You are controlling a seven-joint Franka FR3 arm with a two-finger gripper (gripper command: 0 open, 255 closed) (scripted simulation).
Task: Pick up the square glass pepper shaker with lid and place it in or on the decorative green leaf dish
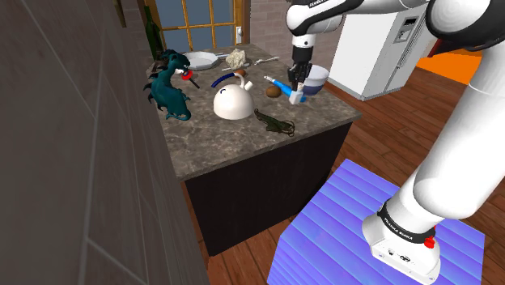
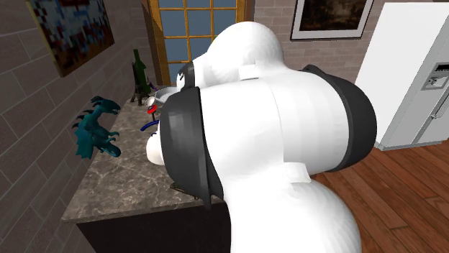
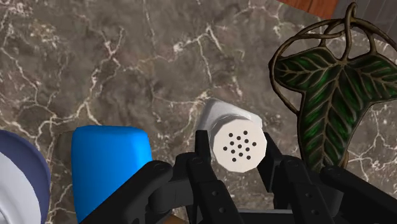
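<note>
At the counter's point(image 3: 127, 63) right side, jaws grasp the pepper shaker point(image 3: 237, 145); I judge carrying to the leaf dish point(image 3: 321, 102) remains.

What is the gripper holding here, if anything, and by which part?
The pepper shaker, clasped between the gripper's two black fingers at its lidded end, one finger on either side of the white perforated top.

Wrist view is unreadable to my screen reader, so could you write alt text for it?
The black tool clasps a white shaker with a perforated lid between its fingers, over a dark marbled counter. A green leaf dish with a bronze-coloured rim lies to one side of the shaker, a blue object to the other.
</note>
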